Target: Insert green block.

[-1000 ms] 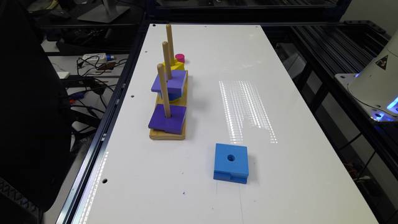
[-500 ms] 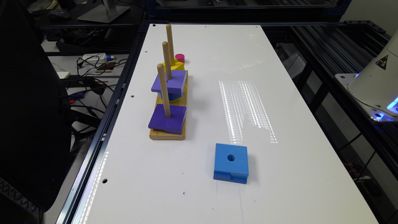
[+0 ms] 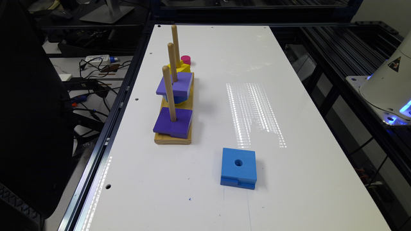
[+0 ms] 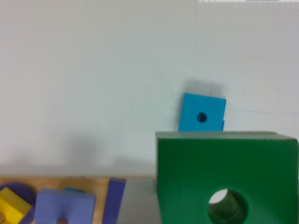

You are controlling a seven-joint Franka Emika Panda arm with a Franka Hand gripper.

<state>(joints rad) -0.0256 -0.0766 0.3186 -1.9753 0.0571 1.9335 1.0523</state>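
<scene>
- In the exterior view, the white cone-shaped base of the arm (image 3: 388, 89) was seen at the exterior view's right edge, beside the table, with a blue glow at its foot.
- A glossy white table (image 3: 289, 179) was seen, with streaks of light reflected on it.
- A wooden base (image 3: 189, 106) with three upright round wooden pegs (image 3: 169, 93) was set toward the exterior view's left; flat purple square blocks (image 3: 173, 122) were threaded on the near and middle pegs, and a yellow block (image 3: 181, 68) sat at the far one.
- A small pink cylinder (image 3: 185, 59) was seen just behind the yellow block.
- A matte blue square block (image 3: 239, 168) with a round centre hole lay flat on the table, well apart from the wooden base.
- In the wrist view, the green block (image 4: 224, 172) was seen close to the camera and above the table: square, flat, smooth, with a round hole.
- How it was held, and how far the pincer was parted, could not be told.
</scene>
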